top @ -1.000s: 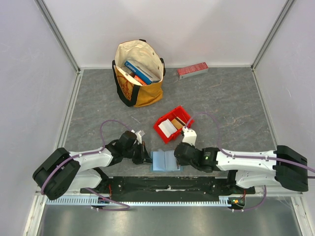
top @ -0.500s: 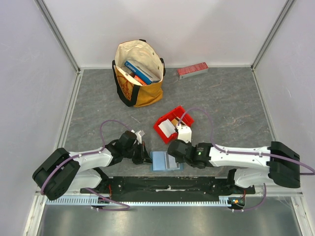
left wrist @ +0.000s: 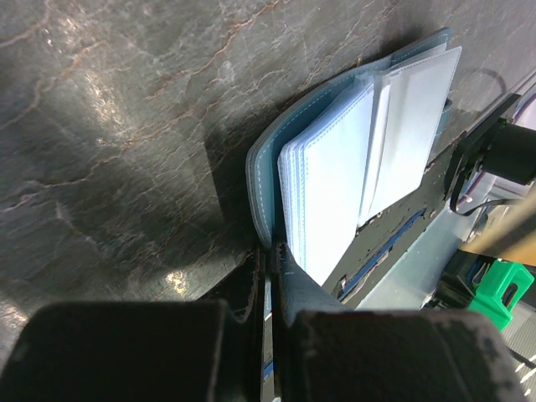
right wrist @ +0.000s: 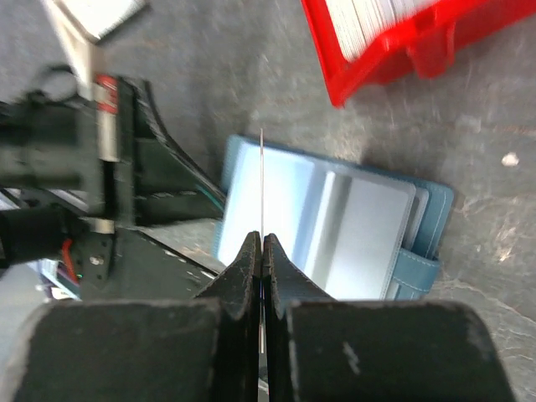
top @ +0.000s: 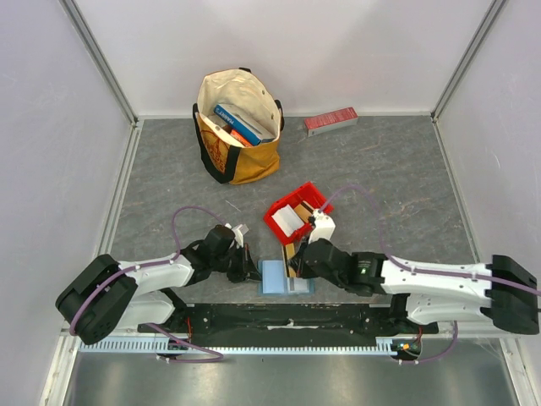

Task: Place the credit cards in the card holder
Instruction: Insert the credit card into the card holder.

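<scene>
At the near edge of the counter [top: 397, 169], from above, the card holder [top: 286, 277] lies open near the red bin [top: 304, 189]. Left wrist: the left jaws pinch its teal cover tight. Right wrist: the right jaws clamp a credit card [right wrist: 261, 167] edge-on above its pockets.

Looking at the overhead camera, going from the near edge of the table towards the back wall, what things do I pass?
In order: card holder → red bin → tote bag. Left out: the tan card in the right tool, which overlaps the holder, and the long red box, about level with the bag.
</scene>
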`<state>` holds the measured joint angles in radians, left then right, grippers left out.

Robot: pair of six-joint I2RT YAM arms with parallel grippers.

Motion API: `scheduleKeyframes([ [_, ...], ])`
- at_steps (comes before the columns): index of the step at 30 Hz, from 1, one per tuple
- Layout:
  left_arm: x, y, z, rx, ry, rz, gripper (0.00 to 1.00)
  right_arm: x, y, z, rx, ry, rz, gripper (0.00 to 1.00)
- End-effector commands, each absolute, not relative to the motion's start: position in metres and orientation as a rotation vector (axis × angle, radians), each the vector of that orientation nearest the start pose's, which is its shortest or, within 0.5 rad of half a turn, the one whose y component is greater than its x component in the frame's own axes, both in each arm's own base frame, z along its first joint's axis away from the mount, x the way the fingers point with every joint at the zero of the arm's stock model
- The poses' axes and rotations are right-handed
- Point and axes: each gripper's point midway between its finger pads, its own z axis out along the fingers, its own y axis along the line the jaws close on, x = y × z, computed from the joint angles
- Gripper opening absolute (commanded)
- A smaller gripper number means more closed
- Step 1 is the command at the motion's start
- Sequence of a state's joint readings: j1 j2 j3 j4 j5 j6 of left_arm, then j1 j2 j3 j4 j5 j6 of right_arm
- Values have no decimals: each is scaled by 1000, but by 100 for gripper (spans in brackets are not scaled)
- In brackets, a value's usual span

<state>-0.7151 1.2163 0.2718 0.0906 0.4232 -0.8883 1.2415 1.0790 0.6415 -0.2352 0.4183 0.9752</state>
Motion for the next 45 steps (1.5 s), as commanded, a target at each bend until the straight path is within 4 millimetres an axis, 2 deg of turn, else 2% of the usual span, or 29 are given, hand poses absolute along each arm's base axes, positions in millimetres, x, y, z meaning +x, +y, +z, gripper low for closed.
scheduleKeyframes([
  [1, 121, -231, 7, 13, 2734, -1050, 2, 130, 310, 96, -36, 2322, 895, 0],
  [11, 120, -229, 4, -1, 2739, -1044, 2, 125, 310, 62, 108, 2319, 1109, 0],
  [14, 121, -230, 5, 0, 2738, -1046, 2, 122, 308, 53, 129, 2334, 1120, 0],
  [26, 121, -230, 5, -6, 2739, -1048, 2, 119, 301, 35, 240, 2347, 1201, 0],
  [30, 120, -230, 5, -8, 2741, -1047, 2, 118, 301, 33, 275, 2340, 1235, 0],
  [40, 120, -229, 4, -9, 2739, -1046, 2, 117, 310, 51, 284, 2270, 1369, 0],
  [45, 120, -229, 5, -5, 2738, -1049, 2, 117, 315, 51, 270, 2270, 1383, 0],
])
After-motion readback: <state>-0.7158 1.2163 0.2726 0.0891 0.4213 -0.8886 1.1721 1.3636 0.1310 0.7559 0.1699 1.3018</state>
